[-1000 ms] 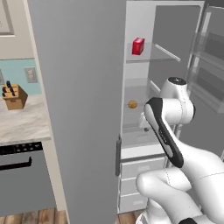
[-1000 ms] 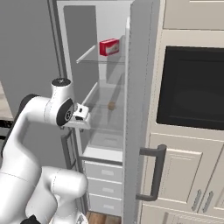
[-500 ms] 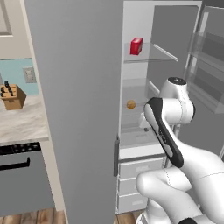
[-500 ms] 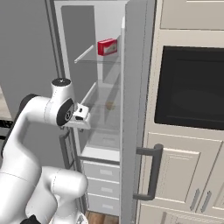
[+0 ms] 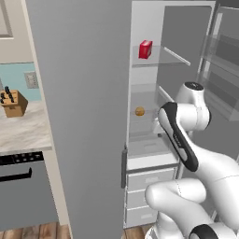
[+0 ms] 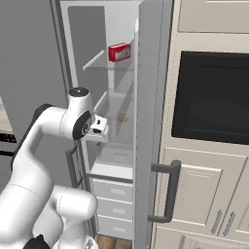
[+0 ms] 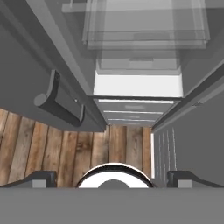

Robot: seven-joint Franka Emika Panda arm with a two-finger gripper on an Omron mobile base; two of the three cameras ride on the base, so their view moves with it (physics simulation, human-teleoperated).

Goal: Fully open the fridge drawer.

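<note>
Jaws spread wide and empty, the gripper [image 6: 99,127] hangs above the fridge drawer [image 7: 145,33]. Reaching in carelessly could strike a glass shelf [image 5: 156,62] instead.

— How's the light?

— Even and flat, rendered, with no clear source. The fridge's white interior [image 5: 144,154] is the brightest part in both base views; the grey fridge door [image 5: 79,116] is dull and matte, without glare.

— Shadows?

— Soft ones only. The oven window [image 6: 211,104] is nearly black, with a faint sheen.

— Sharpness?

— Slightly soft all over. In the hand view the clear fridge drawer [image 7: 144,26] overlaps the shelves in pale grey layers, so its edges are hard to separate, possibly just transparency. The wooden floor [image 7: 57,148] reads clearly.
</note>
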